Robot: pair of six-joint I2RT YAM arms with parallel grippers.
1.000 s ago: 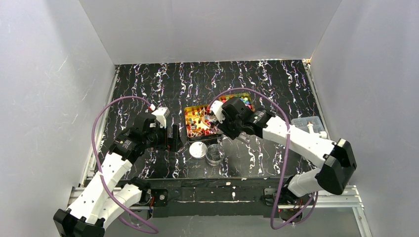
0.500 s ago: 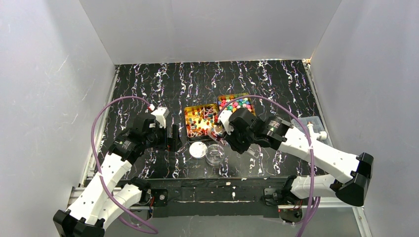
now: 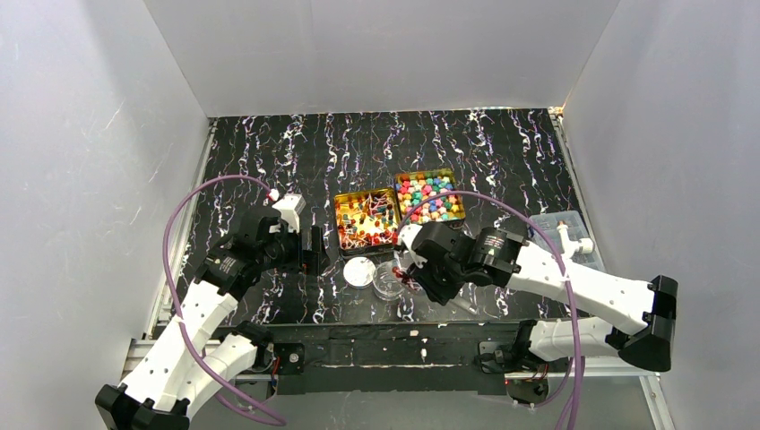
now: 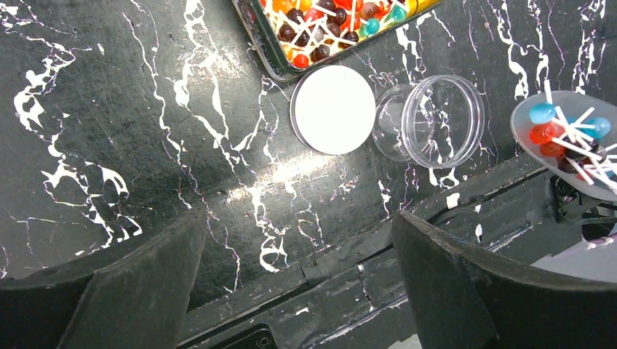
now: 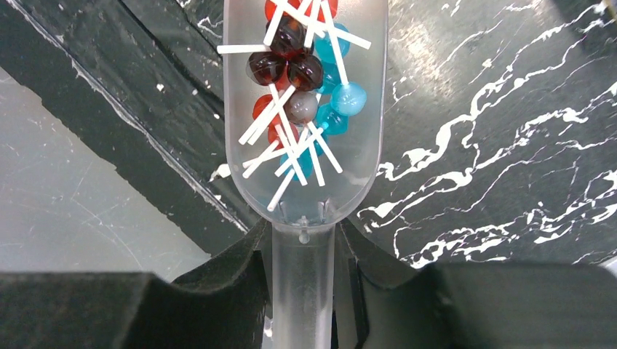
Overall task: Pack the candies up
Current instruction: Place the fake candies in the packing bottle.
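Right fingers point(image 5: 234, 280) gripped a scoop point(image 5: 305, 207) of candies point(image 5: 292, 69) beside the open jar point(image 4: 436, 120); left fingers point(image 4: 145, 283) stood wide.

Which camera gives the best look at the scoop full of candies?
The right wrist view: the scoop fills the frame, its red, blue and brown candies clear. The left wrist view catches only its bowl at the right edge; the top view shows just a reddish speck beside the jar.
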